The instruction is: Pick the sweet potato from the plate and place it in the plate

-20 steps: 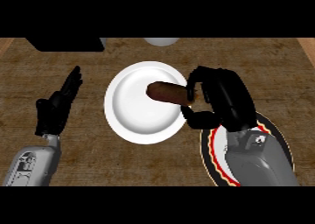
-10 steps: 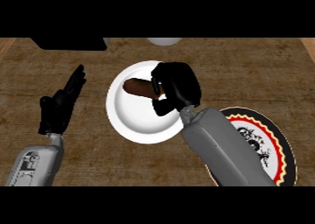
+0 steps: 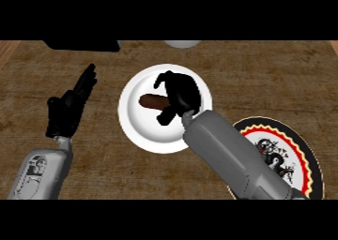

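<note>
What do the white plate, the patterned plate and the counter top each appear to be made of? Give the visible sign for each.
White plate: probably glazed ceramic, plain white with soft shading, though plastic is possible. Patterned plate: likely painted ceramic, black with a red and yellow rim band. Counter top: looks like brown wood, with streaky grain and a matte finish.

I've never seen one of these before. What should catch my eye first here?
The black right hand curled over a brown sweet potato on the white plate in the middle. Lower right lies a black plate with a red-and-yellow rim, partly under the grey forearm. The left hand rests open at the left.
</note>
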Tool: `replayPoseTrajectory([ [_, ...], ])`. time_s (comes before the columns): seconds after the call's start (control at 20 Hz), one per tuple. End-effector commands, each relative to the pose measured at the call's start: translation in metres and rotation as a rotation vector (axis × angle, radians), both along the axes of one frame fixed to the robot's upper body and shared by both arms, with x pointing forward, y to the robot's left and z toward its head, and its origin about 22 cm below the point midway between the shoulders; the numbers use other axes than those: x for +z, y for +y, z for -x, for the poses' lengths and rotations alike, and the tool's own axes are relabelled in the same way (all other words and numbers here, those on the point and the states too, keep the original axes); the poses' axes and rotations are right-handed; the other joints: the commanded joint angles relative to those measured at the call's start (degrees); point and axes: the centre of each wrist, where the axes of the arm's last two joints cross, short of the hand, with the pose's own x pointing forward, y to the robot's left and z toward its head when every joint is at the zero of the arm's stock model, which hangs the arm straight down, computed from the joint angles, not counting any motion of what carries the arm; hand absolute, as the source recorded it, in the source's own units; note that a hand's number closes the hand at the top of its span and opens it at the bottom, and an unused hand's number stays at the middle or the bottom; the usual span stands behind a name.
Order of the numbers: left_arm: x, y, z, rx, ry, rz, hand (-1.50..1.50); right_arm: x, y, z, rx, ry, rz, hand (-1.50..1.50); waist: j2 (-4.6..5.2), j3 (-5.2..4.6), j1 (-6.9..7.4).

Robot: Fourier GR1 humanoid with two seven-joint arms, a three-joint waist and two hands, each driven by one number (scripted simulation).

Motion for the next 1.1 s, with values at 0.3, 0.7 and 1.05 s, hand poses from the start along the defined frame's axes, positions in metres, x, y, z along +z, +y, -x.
replayPoseTrajectory([
  [0.3, -0.008, 0.004, 0.004, -0.007, 0.007, -0.01, 0.0, 0.004, 0.005, -0.006, 0.013, -0.022, -0.357, -1.5, 0.09, 0.04, 0.44],
  [0.7, 0.0, 0.02, 0.005, 0.047, 0.013, 0.014, 0.0, 0.002, -0.038, -0.015, -0.176, -0.14, -0.632, -1.5, -0.67, 0.03, -3.0],
  [1.05, -0.003, 0.005, 0.024, 0.073, 0.018, 0.003, 0.0, 0.005, -0.139, -0.001, -0.255, -0.179, -0.694, -1.5, -1.04, 0.03, -3.65],
])
